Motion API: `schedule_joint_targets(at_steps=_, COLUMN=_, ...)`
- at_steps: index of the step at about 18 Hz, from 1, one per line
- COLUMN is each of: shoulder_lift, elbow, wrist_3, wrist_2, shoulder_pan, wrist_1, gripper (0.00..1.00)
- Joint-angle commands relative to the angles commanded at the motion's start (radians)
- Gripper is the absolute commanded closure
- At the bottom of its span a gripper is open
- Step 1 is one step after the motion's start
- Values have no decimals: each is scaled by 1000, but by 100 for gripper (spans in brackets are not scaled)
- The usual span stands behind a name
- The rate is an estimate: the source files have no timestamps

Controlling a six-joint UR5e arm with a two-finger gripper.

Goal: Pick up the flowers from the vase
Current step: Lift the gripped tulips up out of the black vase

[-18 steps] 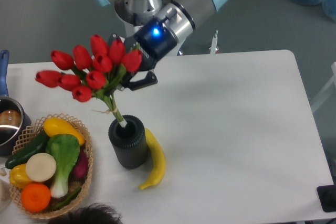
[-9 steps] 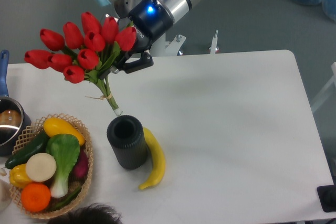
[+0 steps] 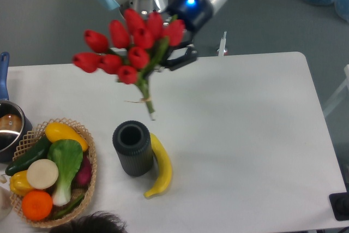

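Even overhead light — soft shadows; flowers perhaps slightly motion-blurred.

No text, label, brand, number or sign can be read anywhere in the frame. The robot arm's housing at the top shows only a glowing blue light, with no legible marking beside it.
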Motion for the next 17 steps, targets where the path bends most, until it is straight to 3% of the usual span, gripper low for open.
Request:
schedule_joint_targets(at_steps=7, shoulder_lift=-138, elbow=109, wrist_3=23, wrist_2=6, shoulder_pan=49, wrist_1=0, gripper=61)
schedule_joint_targets(at_steps=17, shoulder_lift=-149, elbow=94, wrist_3=38, wrist_2=14, shoulder_pan=95, wrist_1=0, gripper=61)
